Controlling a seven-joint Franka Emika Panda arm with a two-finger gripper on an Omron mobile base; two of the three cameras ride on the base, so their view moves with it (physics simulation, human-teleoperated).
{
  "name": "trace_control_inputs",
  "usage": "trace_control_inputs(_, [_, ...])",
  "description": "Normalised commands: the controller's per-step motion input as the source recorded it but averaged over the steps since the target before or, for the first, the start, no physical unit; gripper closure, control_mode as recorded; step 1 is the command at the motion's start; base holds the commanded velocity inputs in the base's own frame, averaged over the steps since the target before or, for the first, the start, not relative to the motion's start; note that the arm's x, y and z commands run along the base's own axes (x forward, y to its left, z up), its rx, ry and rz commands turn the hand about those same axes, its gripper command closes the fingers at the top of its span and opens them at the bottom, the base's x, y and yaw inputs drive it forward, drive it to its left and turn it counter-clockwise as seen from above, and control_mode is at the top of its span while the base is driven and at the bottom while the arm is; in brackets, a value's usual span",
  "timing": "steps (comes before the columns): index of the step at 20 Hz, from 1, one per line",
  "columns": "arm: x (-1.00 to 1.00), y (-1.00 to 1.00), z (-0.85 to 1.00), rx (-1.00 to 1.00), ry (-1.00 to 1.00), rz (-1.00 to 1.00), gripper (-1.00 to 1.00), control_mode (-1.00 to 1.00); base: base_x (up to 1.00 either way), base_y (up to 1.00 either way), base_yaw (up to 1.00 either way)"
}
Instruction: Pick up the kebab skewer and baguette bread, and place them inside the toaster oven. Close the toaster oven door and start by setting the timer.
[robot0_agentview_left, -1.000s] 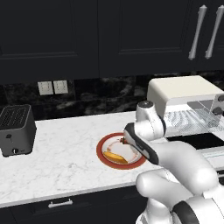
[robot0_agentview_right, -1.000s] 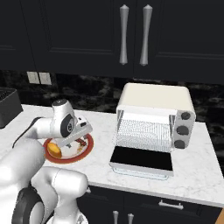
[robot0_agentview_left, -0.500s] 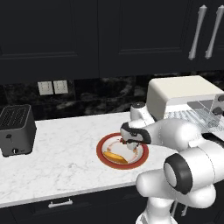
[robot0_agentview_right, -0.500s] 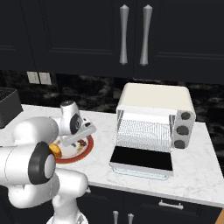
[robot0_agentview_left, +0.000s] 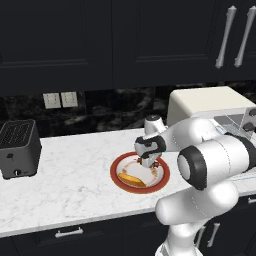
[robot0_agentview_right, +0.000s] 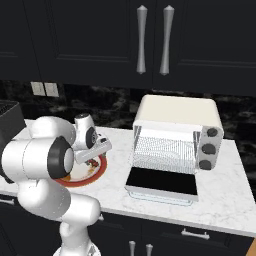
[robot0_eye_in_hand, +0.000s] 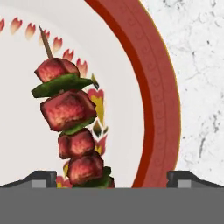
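Note:
The kebab skewer, dark red meat chunks with green pieces on a thin stick, lies on a white plate with a red rim. My gripper is open just above the plate, its jaws standing wide on either side of the skewer's lower end, which sits left of the midline. From the left base view the gripper points down onto the plate, with the golden baguette bread on the plate's front left. The cream toaster oven stands to the right, its door folded down open.
A dark slot toaster sits at the far left of the marble counter. Grey knobs run down the oven's right side. Black cabinets hang above. My own arm bulks over the counter's front edge beside the plate.
The arm has swung round and the hand has come down from above the plate to just over the skewer. The jaws have stayed open; plate, food and oven have not moved.

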Motion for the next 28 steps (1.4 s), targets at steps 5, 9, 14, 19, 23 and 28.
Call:
trace_control_inputs(5, [0.00,0.06,-0.17,0.00,0.00,0.00,-1.00,-1.00,0.00,0.00,0.00])
trace_control_inputs(9, [0.00,0.03,-0.08,0.00,0.00,0.00,-1.00,-1.00,0.00,0.00,0.00])
trace_control_inputs(14, [0.00,0.00,-0.03,0.00,-0.02,0.00,1.00,-1.00,0.00,0.00,0.00])
trace_control_inputs(19, [0.00,0.00,-0.05,0.00,-0.01,0.00,1.00,-1.00,0.00,0.00,0.00])
trace_control_inputs(23, [-0.24,0.00,0.15,0.00,0.03,0.00,1.00,-1.00,0.00,0.00,0.00])
trace_control_inputs(28, [-0.58,-0.11,0.90,0.03,0.00,0.00,1.00,-1.00,0.00,0.00,0.00])
